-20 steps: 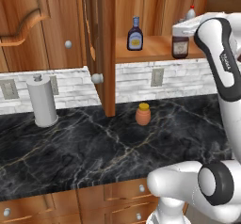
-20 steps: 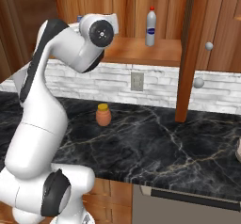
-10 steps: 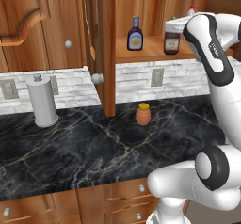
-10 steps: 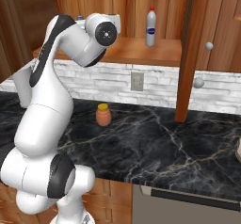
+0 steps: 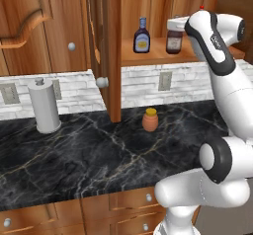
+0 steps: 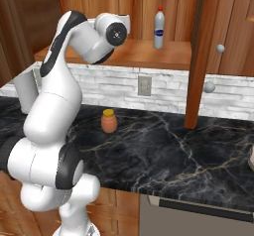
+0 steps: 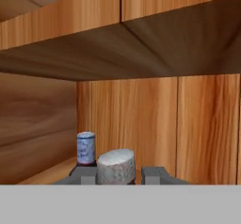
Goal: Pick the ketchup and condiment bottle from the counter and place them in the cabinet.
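From my remote station I see the counter [image 5: 89, 155] nearest, its black veined top carrying a squat orange jar [image 5: 150, 120] near the back wall and a white paper towel roll [image 5: 44, 105] well to the left of it. In the right base view the same jar [image 6: 108, 120] stands on the counter [image 6: 163, 150] below the wall outlet [image 6: 144, 86]. Above, the cabinet [image 5: 148, 56] stands open, its door [image 5: 106, 46] swung out edge-on with a round silver knob [image 5: 102, 82]. The arm reaches up into this opening. The gripper [image 7: 120, 175] is pinching the ketchup [image 5: 173, 37] by its top, the pale cap sitting between the two dark fingers [image 7: 153, 173] in the hand view. In the left base view the ketchup stands upright at shelf level, just left of the arm's wrist; I cannot tell whether its base touches the shelf. The condiment bottle [image 5: 142, 36] stands upright on the shelf, left of the ketchup and apart from it. Farthest back, a tall white bottle [image 6: 158, 28] with a red cap stands near the rear wall of the cabinet [image 6: 149, 56].
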